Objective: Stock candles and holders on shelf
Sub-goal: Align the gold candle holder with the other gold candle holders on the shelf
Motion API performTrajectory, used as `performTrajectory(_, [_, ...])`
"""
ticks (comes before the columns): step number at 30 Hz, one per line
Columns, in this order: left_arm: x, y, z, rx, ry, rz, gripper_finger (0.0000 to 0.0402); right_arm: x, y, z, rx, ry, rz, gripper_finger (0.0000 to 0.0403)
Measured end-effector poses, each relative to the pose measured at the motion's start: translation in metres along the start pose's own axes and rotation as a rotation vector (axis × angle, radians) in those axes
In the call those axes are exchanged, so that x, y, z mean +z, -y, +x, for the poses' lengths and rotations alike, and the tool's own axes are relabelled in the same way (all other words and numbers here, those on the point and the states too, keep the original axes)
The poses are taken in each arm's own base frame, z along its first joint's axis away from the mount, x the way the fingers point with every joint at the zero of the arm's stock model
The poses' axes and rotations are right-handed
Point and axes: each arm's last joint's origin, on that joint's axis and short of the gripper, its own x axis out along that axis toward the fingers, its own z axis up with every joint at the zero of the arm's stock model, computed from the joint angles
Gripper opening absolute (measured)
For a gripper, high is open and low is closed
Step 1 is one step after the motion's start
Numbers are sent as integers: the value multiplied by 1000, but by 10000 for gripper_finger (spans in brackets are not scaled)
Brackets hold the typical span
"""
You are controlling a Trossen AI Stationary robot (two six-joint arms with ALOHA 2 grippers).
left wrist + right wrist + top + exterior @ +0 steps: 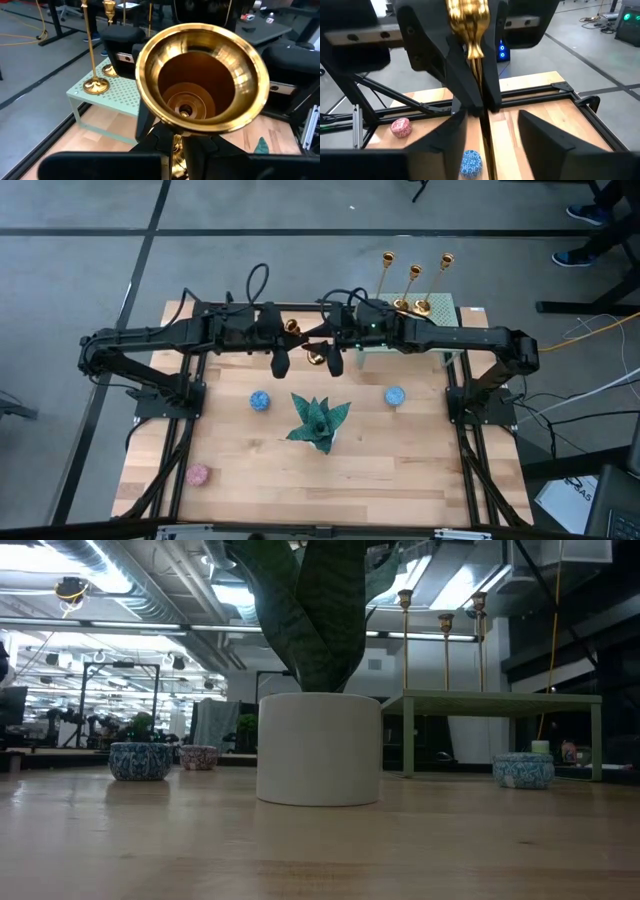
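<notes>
From above, my left gripper (283,363) and right gripper (333,363) meet at upper centre over a gold holder (303,342); three holders (413,288) stand on the shelf (445,310), upper right.

Left wrist: my fingers (150,145) clamp its stem.

Right wrist: my fingers (545,137) stand apart around the stem, not gripping.
</notes>
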Motion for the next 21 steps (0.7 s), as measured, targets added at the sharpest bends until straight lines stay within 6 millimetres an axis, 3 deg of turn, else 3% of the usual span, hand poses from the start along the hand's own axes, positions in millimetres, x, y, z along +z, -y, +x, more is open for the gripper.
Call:
performTrajectory(11, [0,0,0,-5,0,0,19,-3,0,0,2,-28,-6,21])
performTrajectory(15, [0,0,0,-3,5,15,43,-1,-1,-4,15,-33,6,19])
performTrajectory(21, [5,1,-3,-18,44,-1,105,16,-6,-38,-19,-25,1,23])
